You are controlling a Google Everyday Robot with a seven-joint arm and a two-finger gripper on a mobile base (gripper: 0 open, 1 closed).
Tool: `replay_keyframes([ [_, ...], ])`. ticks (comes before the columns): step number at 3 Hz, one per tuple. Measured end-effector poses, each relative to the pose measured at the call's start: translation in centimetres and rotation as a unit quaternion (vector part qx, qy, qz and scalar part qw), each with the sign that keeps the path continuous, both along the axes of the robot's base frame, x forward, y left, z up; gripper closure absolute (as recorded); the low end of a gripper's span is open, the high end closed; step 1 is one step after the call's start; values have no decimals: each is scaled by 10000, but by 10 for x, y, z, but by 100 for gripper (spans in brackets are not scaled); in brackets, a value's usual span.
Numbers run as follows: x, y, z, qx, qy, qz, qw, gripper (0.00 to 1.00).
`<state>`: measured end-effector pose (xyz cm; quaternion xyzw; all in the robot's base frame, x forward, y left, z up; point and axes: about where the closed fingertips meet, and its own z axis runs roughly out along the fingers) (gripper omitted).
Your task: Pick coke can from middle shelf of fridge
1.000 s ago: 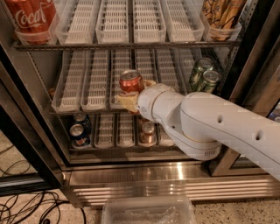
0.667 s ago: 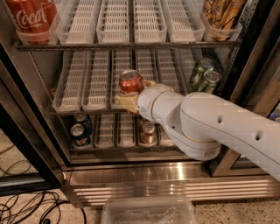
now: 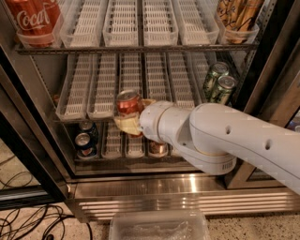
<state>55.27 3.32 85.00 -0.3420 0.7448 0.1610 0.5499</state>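
Note:
The coke can, small and red with a silver top, is held in my gripper just off the front edge of the middle shelf of the fridge. My gripper reaches in from the right on a thick white arm. Its yellowish fingers sit on either side of the can and are shut on it. The can's lower half is hidden behind the fingers and wrist.
Two green cans stand at the right of the middle shelf. A large red Coca-Cola container is top left and tan cans top right. Dark cans sit on the bottom shelf. A clear plastic tub and cables lie on the floor.
The can and my gripper have shifted left and down, toward the shelf's front edge. The arm has drawn back with them.

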Motion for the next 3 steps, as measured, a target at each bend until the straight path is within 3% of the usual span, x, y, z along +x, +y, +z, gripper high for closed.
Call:
replay_keyframes([
  [1, -38, 21, -18, -65, 409, 893, 9951, 100],
  [2, -59, 31, -14, -11, 573, 1488, 9872, 100],
  [3, -67, 35, -13, 15, 611, 1631, 9847, 100],
])
